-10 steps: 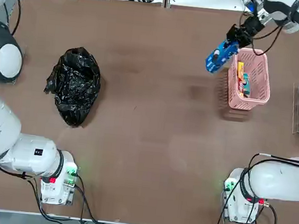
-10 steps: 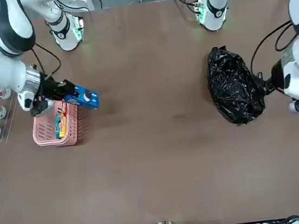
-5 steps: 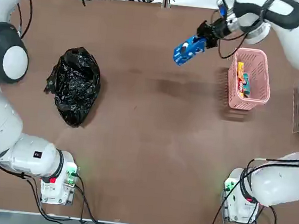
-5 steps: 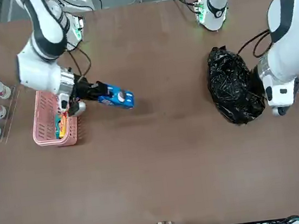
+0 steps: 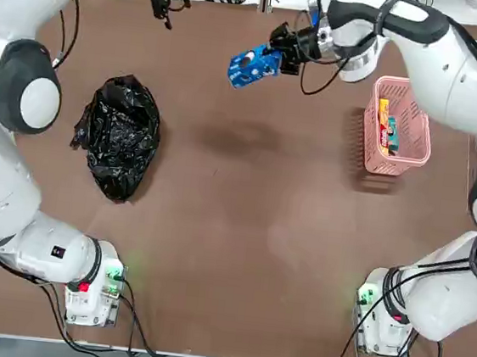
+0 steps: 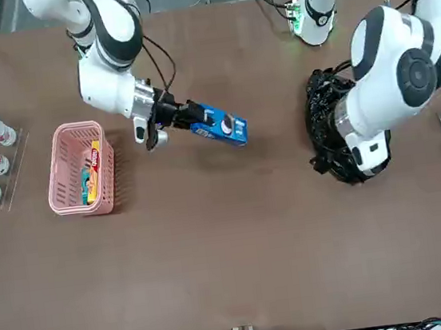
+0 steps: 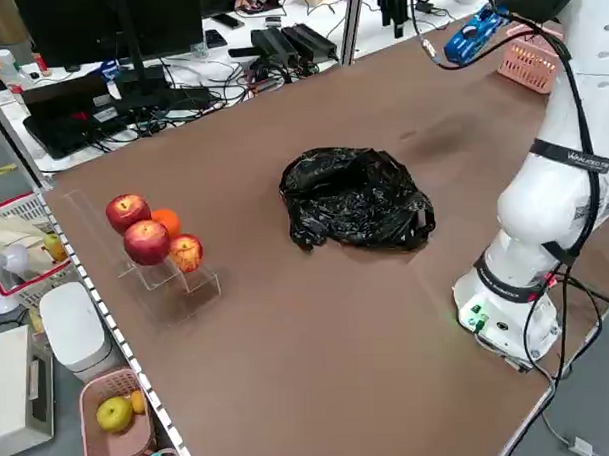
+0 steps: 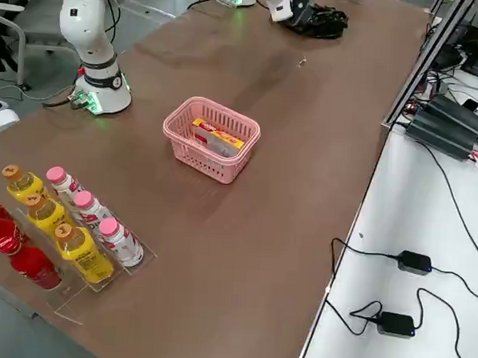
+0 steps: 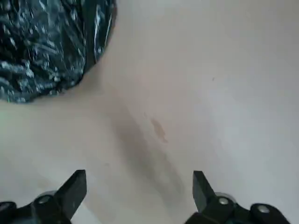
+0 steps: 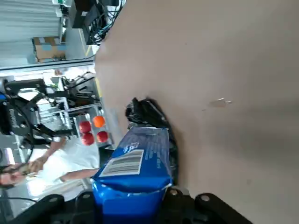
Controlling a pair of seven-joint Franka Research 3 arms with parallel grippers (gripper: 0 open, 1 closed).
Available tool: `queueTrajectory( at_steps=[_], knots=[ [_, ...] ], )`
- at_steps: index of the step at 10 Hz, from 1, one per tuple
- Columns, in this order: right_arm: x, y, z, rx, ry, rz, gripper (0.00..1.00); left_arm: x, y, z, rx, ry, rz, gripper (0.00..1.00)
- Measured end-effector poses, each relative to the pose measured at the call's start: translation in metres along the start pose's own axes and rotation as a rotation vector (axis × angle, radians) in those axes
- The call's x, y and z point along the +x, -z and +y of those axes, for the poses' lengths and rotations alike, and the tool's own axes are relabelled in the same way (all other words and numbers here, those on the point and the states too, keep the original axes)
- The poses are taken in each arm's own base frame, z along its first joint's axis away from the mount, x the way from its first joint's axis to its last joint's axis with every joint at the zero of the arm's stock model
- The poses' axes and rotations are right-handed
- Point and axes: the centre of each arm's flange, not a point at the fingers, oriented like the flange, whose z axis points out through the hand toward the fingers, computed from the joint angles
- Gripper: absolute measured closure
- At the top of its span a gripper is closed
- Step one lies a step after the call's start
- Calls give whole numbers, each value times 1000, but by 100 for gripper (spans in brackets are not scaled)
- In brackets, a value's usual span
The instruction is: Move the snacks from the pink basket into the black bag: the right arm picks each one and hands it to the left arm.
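Blue snack held up in the air, waiting to be passed over

The right gripper [image 5: 273, 52] pinches one end of the shiny blue packet [image 5: 250, 65], top middle of the overhead picture, so the long soft pack sticks out sideways. It could slip or droop if the other hand bumps it, and then fall on the smooth brown table [image 5: 241, 230]. The left gripper [image 9: 138, 196] has its fingers spread wide and holds nothing, beside the crinkly, glossy black bag [image 5: 119, 136] at the middle left. The pink basket [image 5: 412, 150], hard plastic with slotted sides, sits at the right with a flat yellow-orange packet [image 5: 384, 117] inside.
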Motion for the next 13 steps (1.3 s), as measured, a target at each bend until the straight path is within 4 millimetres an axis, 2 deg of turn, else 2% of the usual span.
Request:
queueTrajectory(
  at_steps=[2, 4, 7, 10, 13],
  knots=[
    [3, -24, -17, 48, -47, 10, 60, -26, -5, 6, -17, 68, -23, 0],
    [3, -41, -28, 66, -70, 27, 60, -40, -7, 9, -32, 116, -27, 0],
    [-8, -61, -53, 90, -113, 41, 60, -63, -19, 19, -53, 225, -90, 0],
    [-19, -76, -60, 90, -146, 78, 60, -55, -20, 21, -53, 261, -106, 0],
    [-25, -82, -65, 93, -172, 77, 60, -53, -19, 18, -25, 262, -105, 0]
  ],
)
